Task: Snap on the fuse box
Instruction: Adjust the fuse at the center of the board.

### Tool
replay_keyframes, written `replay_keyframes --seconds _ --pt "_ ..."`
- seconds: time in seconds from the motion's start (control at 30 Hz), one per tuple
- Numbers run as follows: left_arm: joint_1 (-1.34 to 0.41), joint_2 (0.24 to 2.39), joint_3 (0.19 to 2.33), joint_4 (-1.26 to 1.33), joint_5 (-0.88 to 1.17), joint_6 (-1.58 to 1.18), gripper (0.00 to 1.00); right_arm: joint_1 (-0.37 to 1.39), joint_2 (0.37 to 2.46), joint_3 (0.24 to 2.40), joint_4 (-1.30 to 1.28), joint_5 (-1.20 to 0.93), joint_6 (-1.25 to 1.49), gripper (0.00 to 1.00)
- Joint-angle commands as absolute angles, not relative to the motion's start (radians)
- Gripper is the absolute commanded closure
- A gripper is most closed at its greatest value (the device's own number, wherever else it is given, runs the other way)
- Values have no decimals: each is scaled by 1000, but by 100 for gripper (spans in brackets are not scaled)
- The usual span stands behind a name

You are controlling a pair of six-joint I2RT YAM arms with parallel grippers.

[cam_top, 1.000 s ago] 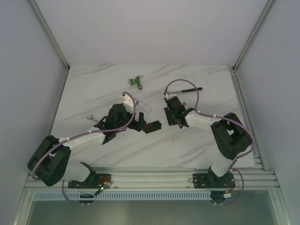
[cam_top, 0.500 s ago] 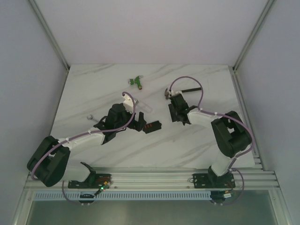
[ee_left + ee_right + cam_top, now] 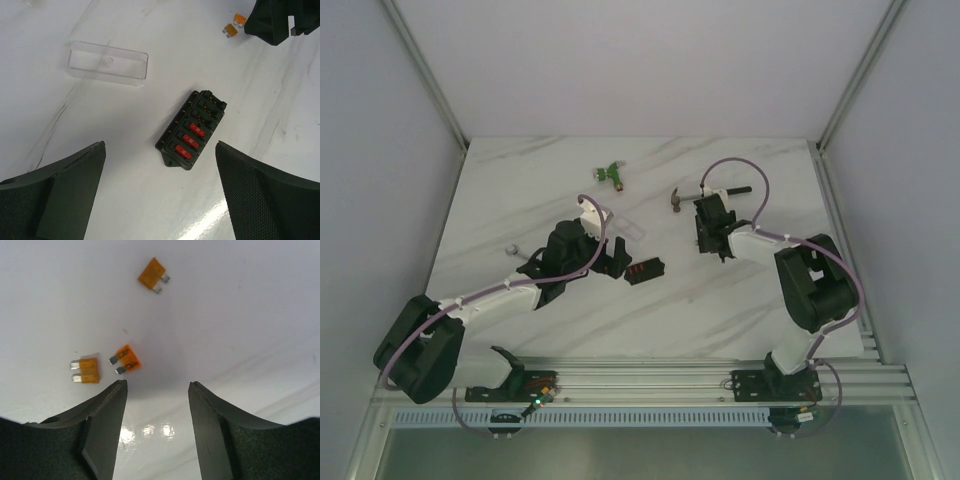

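Nearest the arm bases, the left gripper [image 3: 613,263] hangs low over the white marble-look table [image 3: 520,180] with its two black fingers spread wide and nothing between them. Just to its right is the fuse box [image 3: 191,131], a small black rectangular plastic block lying flat on the table at an angle, touching neither gripper. The left wrist view shows three red fuses seated in a row at one end of it.

A bit further back on the right, the right gripper [image 3: 157,390] points down at the table with its jaws apart, not clamped on anything. Its wrist camera shows three tiny loose orange blade fuses [image 3: 126,359] on the surface just ahead of the fingertips. Two are close together and the third sits further off.

Behind the left gripper lies the small clear plastic rectangular lid [image 3: 108,63], flat on the table and well apart from the fuse box. Off to the left there's a small silvery bit [image 3: 512,250], too tiny to make out.

Past the right gripper is a little hammer with a dark handle [image 3: 735,189], lying on its side. Furthest back is a small green plastic part [image 3: 613,173].
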State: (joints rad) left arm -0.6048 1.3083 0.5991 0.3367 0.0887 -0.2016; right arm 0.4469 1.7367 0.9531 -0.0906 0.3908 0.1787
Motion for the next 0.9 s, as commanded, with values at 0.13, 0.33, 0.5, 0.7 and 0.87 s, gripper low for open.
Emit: replay_keyframes --seconds 0.13,0.33,0.5,0.7,0.87 --pt "-600 1310 598 350 81 -244 0 448 1742 1038 -78 359 212 39" --pt "-600 1315 601 351 76 -255 0 454 1820 1132 -68 341 216 36" --pt "-600 1319 601 348 77 -256 0 454 1876 1169 -83 349 221 34" --pt "-598 1339 613 346 85 -255 0 455 1872 1147 -110 343 219 34" --pt "-599 1360 623 346 97 -256 0 463 1853 1102 -134 328 221 28"
